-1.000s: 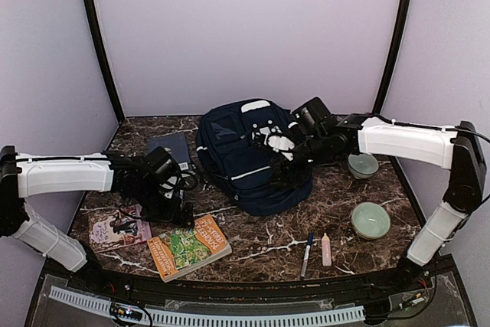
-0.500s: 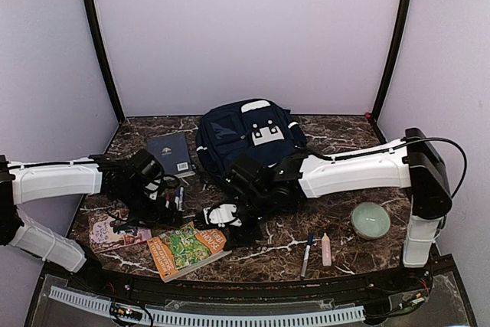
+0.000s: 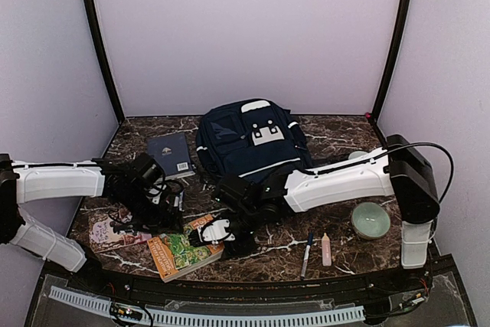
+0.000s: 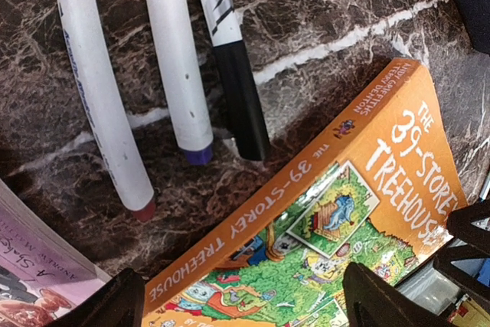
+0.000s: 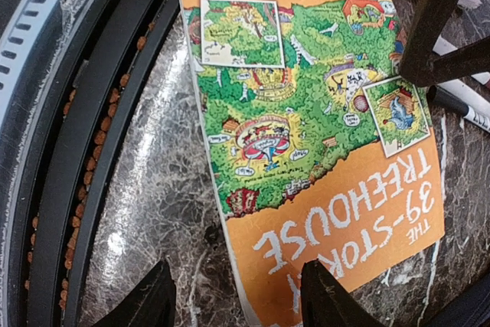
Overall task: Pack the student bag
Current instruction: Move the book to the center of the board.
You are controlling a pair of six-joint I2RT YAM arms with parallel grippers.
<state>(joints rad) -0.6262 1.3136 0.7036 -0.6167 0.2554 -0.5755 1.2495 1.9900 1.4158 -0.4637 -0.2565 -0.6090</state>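
The student bag [image 3: 253, 147] lies at the back middle of the bench [image 3: 337, 132], patch side up. Its inside cannot be seen. A dark blue book [image 3: 170, 152] lies just to its left. To its right, near the front, stands a green bowl [image 3: 370, 220]. A second bowl [image 3: 356, 156] shows only its rim behind the right arm, and what it holds cannot be told.

In front of the bag an orange book [image 3: 184, 249] lies flat, cover up. The right claw [image 3: 222, 237] hangs over its right end. In the right wrist view this claw [image 5: 245, 296] is partly open, with a corner of the cover between its fingers [image 5: 157, 296]. It grips nothing, and whether it touches the book cannot be told.

The left claw [image 3: 157, 208] is over the book's left side. In its own view it [image 4: 245, 304] is spread wide and carries nothing, above the spine. Three pens [image 4: 176, 59] lie side by side just beyond, with a pink book [image 3: 107, 231] to the left. Another pen [image 3: 307, 253] and a pink stick [image 3: 326, 249] lie near the front right.
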